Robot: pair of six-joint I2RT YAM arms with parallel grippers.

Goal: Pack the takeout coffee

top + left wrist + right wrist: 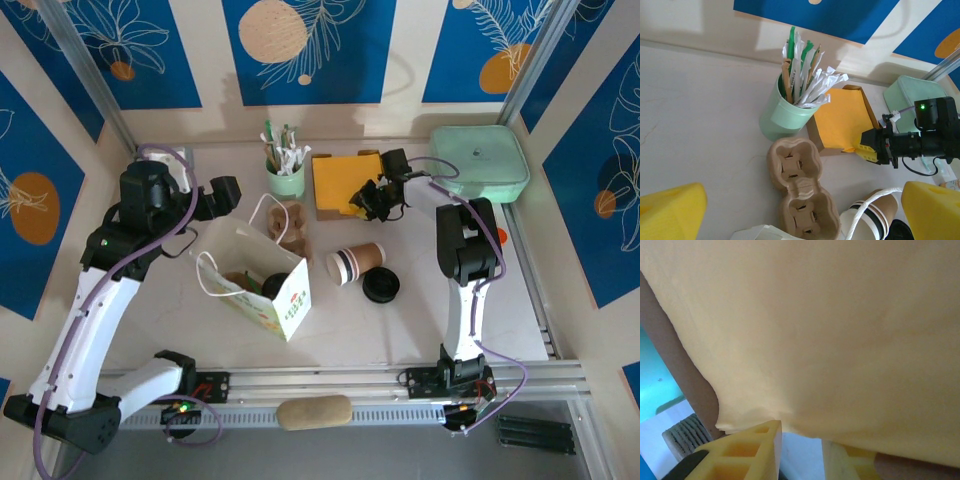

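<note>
The takeout coffee cup (pixel 358 262) (pixel 875 216) lies on its side on the table, kraft brown with white and dark bands. Its black lid (pixel 381 286) rests just to its right. My left gripper (pixel 225 193) (pixel 800 220) hangs wide open and empty above the white paper bag (pixel 255 278), looking down on the pulp cup carrier (pixel 800 185). My right gripper (pixel 372 203) (pixel 802 437) is at the near edge of the yellow napkin stack (pixel 343 183) (pixel 815 330). A narrow gap shows between its fingers, and the napkin's edge hangs right at the tips.
A mint-green cup of wrapped utensils (pixel 285 178) (pixel 785 112) stands behind the carrier (pixel 291 226). A mint-green lidded container (pixel 480 160) sits at the back right. The bag stands open with its rope handle (pixel 875 207) crossing the coffee cup in the left wrist view.
</note>
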